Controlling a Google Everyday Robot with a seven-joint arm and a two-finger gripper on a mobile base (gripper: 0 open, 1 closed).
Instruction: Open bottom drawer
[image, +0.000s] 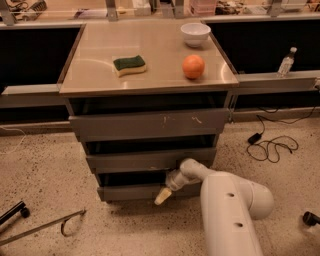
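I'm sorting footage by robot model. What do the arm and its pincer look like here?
The arm is a smooth white tube of thick rounded segments, with two small dark dots on its shell and a greyish wrist collar. No cables show on the arm. The pincer, by the bottom drawer front, is cream-coloured and tapered.

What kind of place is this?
Probably a robot test lab: a grey drawer cabinet holds a sponge, orange and bowl, loose cables lie on the floor, and the gripper hangs at the bottom drawer.
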